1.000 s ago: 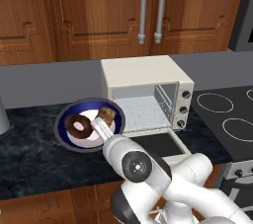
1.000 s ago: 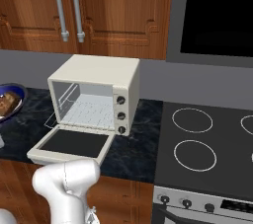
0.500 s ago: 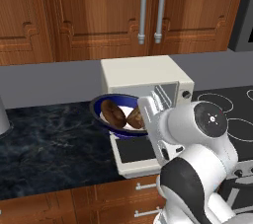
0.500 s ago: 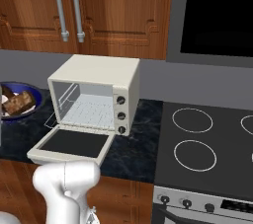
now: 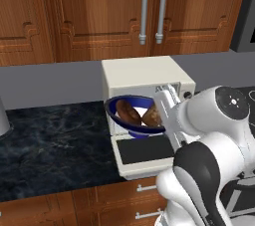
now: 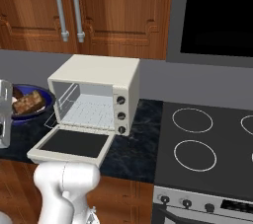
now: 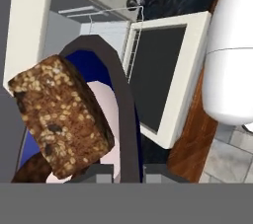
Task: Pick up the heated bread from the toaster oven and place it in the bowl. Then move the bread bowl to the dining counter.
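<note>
Now the gripper (image 5: 164, 115) is clamped on the rim of the bowl (image 5: 130, 106), holding it in the air in front of the open oven (image 6: 96, 97), with the bread (image 7: 62, 114) and a donut (image 5: 128, 113) inside. The bowl looks rigid and light, yet a one-sided rim pinch could let it tip. I'd keep it level, since the bread lies loose.

The toaster oven (image 6: 96, 94) stands with its door (image 6: 74, 143) dropped flat over the counter's front edge, blocking low passage there. Left of the toaster oven, dark counter (image 5: 50, 145) lies bare. Right of it, the flat stovetop (image 6: 202, 144) leaves room above.
</note>
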